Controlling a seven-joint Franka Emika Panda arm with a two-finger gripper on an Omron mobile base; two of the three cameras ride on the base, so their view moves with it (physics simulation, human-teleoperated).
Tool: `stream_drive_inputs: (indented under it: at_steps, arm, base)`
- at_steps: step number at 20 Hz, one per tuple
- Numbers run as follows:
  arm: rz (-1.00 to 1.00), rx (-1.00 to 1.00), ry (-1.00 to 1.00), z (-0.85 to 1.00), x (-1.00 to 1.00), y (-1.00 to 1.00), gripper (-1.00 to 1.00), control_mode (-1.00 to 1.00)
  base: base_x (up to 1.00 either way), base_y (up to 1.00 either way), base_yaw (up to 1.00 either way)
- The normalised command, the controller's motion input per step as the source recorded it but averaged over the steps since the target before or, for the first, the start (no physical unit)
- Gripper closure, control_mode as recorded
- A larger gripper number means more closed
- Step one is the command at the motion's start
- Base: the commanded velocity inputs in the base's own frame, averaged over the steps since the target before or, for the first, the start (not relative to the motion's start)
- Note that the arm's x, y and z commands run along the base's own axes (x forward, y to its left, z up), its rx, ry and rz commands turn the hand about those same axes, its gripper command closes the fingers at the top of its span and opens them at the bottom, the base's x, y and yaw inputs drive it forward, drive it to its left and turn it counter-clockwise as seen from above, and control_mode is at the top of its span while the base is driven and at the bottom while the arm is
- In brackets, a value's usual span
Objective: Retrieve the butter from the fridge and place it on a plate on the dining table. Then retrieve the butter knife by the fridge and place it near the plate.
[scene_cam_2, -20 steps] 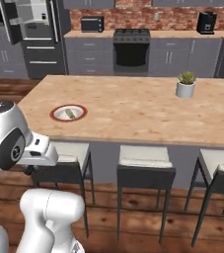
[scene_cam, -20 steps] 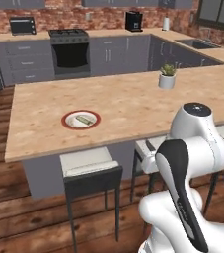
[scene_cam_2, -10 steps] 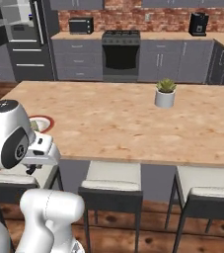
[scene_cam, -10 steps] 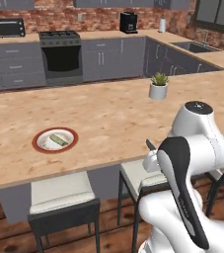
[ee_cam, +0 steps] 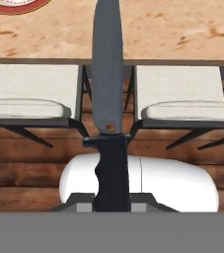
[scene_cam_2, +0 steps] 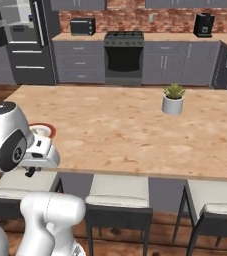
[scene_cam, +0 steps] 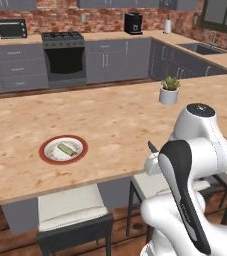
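Butter knife [ee_cam: 107,84]: 1, black handle clamped in the gripper [ee_cam: 111,200], blade pointing toward the desk [scene_cam: 115,120] edge above 2 stools [ee_cam: 34,94]. Butter [scene_cam: 68,149]: 1 stick, lying on the plate [scene_cam: 49,156]. Plant pot [scene_cam: 169,95]: 1, well apart from the plate.

Landmark: black stove [scene_cam: 63,55], centre of back counter run.
- Toaster oven [scene_cam: 12,28]: on counter left of stove.
- Coffee machine [scene_cam: 133,23]: on counter right of stove.
- White roll, likely paper towel [scene_cam: 168,26]: further right, near corner.
- Sink [scene_cam: 197,48]: on side counter beyond corner.
- Potted plant [scene_cam: 169,90]: white pot, well forward of stove.
- White-cushioned stools [scene_cam: 71,207]: nearest row, far from stove.
- Brick backsplash [scene_cam: 100,17]: behind stove.
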Motion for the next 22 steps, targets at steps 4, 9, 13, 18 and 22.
stream_drive_inputs:
  at_steps: [4, 9, 13, 18, 22]
  arm:
    - [0.0, 0.0, 0.0, 0.0, 0.0, 0.0, 1.0, 1.0]
    - [0.0, 0.0, 0.0, 0.0, 0.0, 0.0, 1.0, 1.0]
    - [0.0, 0.0, 0.0, 0.0, 0.09, 0.0, 1.0, -1.0]
    - [0.0, -0.01, 0.0, 0.0, 0.69, 0.03, 1.0, -1.0]
    - [0.0, 0.0, 0.0, -0.01, 1.0, 0.16, 1.0, -1.0]
  base:
    - [0.49, 0.25, 0.0]
    - [0.38, 0.02, 0.0]
    - [0.28, 0.0, 0.0]
    - [0.0, 0.0, 0.0]
    - [0.0, 0.0, 0.0]
